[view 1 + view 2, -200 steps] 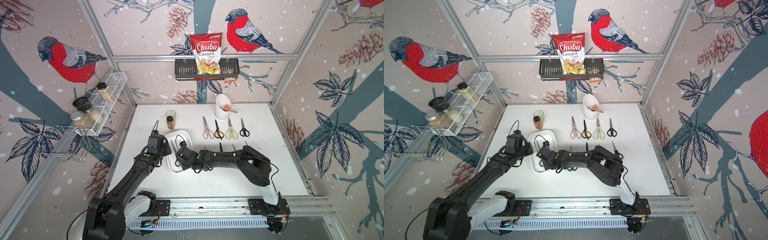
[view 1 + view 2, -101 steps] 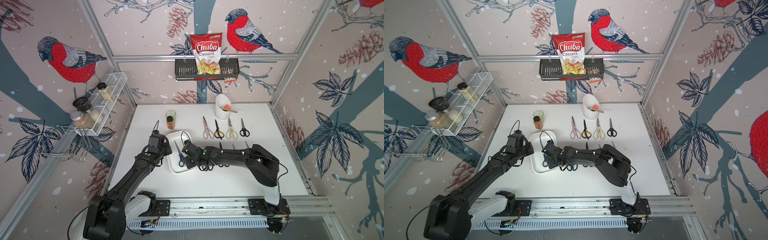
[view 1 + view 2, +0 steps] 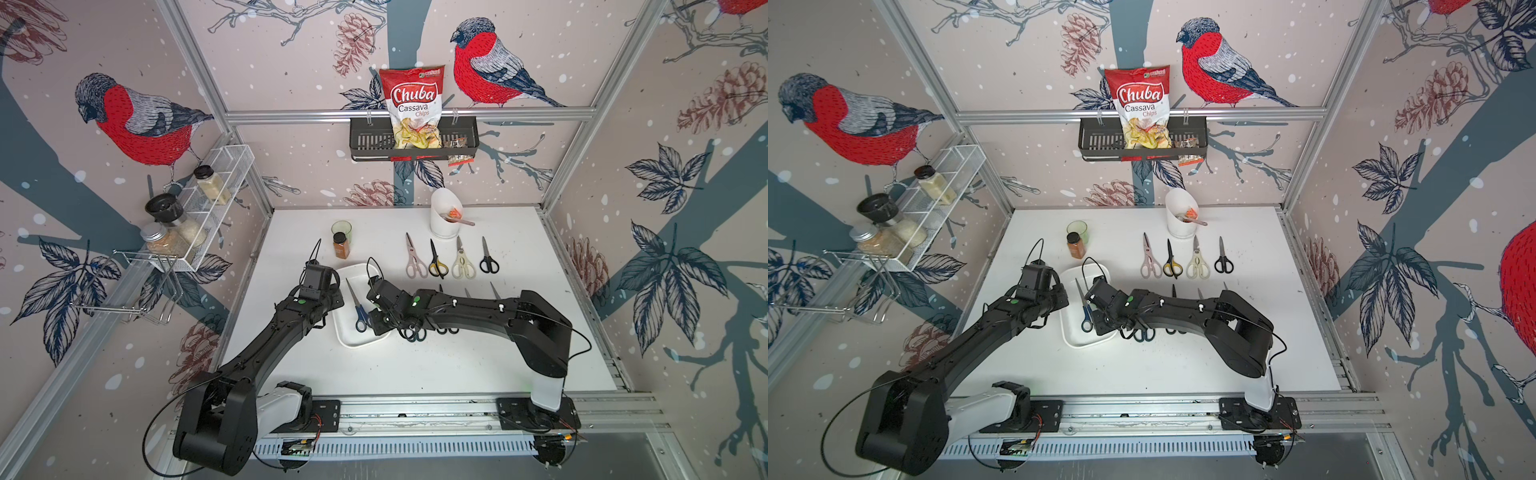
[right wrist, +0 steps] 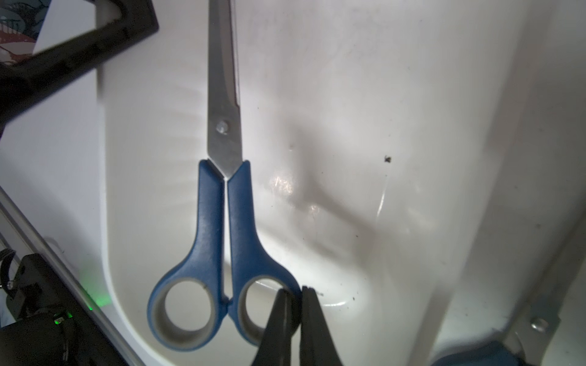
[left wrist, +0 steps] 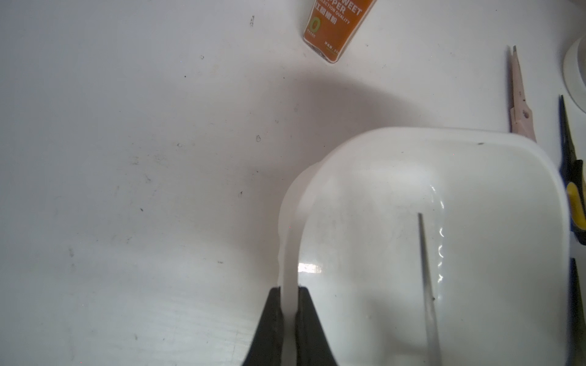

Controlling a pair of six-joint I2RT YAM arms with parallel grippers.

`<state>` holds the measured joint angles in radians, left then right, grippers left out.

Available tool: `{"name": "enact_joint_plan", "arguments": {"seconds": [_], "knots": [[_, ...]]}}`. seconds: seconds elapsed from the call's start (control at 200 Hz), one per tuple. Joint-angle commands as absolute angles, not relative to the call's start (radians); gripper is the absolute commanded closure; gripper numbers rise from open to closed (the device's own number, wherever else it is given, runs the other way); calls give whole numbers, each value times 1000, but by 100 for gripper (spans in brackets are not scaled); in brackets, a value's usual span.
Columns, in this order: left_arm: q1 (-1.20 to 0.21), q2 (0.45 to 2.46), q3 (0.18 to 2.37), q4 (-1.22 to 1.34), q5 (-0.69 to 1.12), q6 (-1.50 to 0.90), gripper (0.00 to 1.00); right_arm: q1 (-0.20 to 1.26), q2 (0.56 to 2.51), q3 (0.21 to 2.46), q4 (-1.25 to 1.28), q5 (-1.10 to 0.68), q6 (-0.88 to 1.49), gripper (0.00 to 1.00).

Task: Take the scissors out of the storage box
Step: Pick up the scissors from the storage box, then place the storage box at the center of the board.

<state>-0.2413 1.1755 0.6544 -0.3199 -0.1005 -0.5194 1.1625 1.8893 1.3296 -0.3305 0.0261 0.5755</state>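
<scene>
A blue-handled pair of scissors (image 4: 222,190) is the only pair lying in the box (image 3: 358,343). Its long axis runs along the box's length, with the blades pointing to the box's far end and the loops at its near end. The right gripper (image 4: 294,304), reaching over the box's right side, is pinched on the rim of one loop, so the blades stretch away from the grip and will likely droop on lifting. The left gripper (image 5: 289,304) is clamped on the box's left rim, steadying it.

From high up, both top views looked down on the flat white table (image 3: 457,365). Both wrist cameras looked closely at the shallow white plastic tub (image 5: 380,190).
</scene>
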Motion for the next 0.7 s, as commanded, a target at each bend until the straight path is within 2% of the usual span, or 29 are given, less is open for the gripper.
{"name": "enact_joint_plan", "arguments": {"seconds": [0.0,0.37,0.695], "knots": [[-226,1194,675,-356,-112,-513,100,1163,1851,1322,-324,26,583,100],[-18,1322,764,-463,-32,-436,100,1112,1659,1244,-363,113,643,100],[106,1385,802,-490,-89,-422,100,1102,1667,1210,-483,201,725,100]]}}
